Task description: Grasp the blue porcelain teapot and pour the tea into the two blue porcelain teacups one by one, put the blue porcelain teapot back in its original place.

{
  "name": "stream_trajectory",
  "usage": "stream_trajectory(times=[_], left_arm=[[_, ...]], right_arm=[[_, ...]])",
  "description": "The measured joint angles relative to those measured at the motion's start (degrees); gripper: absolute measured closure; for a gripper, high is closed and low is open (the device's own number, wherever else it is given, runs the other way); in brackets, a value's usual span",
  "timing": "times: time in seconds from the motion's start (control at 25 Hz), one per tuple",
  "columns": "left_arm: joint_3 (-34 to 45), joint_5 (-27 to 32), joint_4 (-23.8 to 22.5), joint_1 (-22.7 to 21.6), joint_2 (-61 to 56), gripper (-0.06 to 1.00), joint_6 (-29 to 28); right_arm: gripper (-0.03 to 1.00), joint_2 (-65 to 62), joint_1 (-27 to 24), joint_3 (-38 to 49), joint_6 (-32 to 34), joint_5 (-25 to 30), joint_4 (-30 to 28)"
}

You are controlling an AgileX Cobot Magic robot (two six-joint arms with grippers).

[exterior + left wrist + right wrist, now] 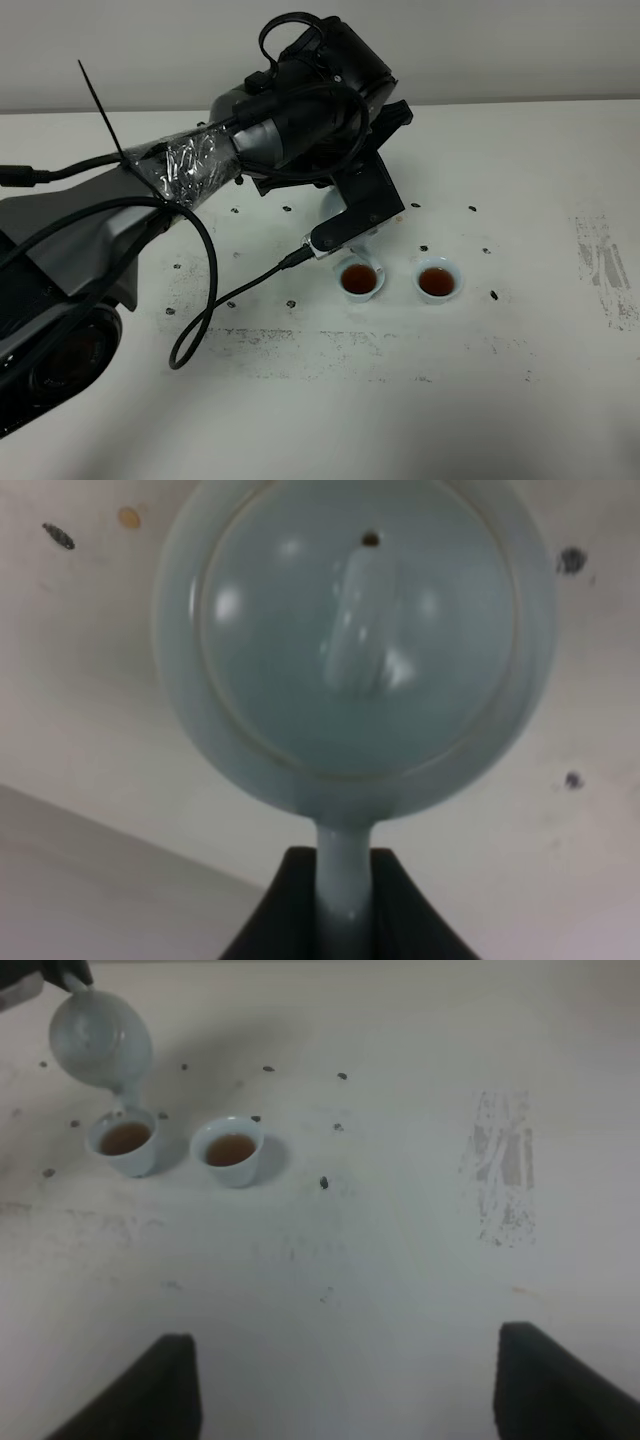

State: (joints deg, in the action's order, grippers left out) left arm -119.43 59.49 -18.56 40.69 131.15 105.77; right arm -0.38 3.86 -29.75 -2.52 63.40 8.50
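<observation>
Main risk is overflow. The teacup under the spout [123,1140] is already showing brown tea well up its wall, so more tilt is risking a spill onto the bench [520,400]. Can't tell whether tea is running right now.

The spout [127,1095] is hanging just above that rim, poss. touching it; can't tell. Any sideways drift while righting is risking a knock to this small, narrow-based cup, tipping it or shoving it into the other teacup [230,1148], which is sitting just beside it and also holding tea. Righting too fast is prob. flinging drips btwn the cups.

The lid [290,670] is prob. only resting in its seat, so a steeper tilt is risking it sliding off.

Grip: the left end effector [343,880] is clenching only the thin handle [342,835], one finger each side. I'm judging the glazed loop liable to twist in that pinch w/ the pot's weight hanging fwd. The right end effector [345,1385] is hanging released, jaws wide apart, gripping nothing, well apart from the cups.

The blue porcelain teapot [350,710] is hanging in the air, tipping spout-down over the teacup nearer the left arm. In the exterior high view the arm is hiding most of it. It's looking round, pale sky-blue and glossy, w/ light spots glinting on the glaze, plus a small knob and vent hole on the lid. It's much bigger than either cup.
</observation>
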Motion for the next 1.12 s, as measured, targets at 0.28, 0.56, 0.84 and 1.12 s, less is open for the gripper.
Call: stream_trajectory(times=[0.28, 0.56, 0.84, 1.12], left_arm=[[0.0, 0.1, 9.4, -6.5, -2.2, 0.94, -5.8], [-0.1, 3.8, 23.5, -14.5, -2.7, 0.94, -7.9], [-0.1, 4.5, 34.0, -19.8, 2.1, 0.94, -8.0], [-0.1, 4.9, 34.6, -20.4, 5.6, 0.94, -8.0]], right_arm=[[0.38, 0.0, 0.0, 0.0, 0.0, 0.0, 0.0], [0.38, 0.0, 0.0, 0.0, 0.0, 0.0, 0.0], [0.38, 0.0, 0.0, 0.0, 0.0, 0.0, 0.0], [0.38, 0.0, 0.0, 0.0, 0.0, 0.0, 0.0]])
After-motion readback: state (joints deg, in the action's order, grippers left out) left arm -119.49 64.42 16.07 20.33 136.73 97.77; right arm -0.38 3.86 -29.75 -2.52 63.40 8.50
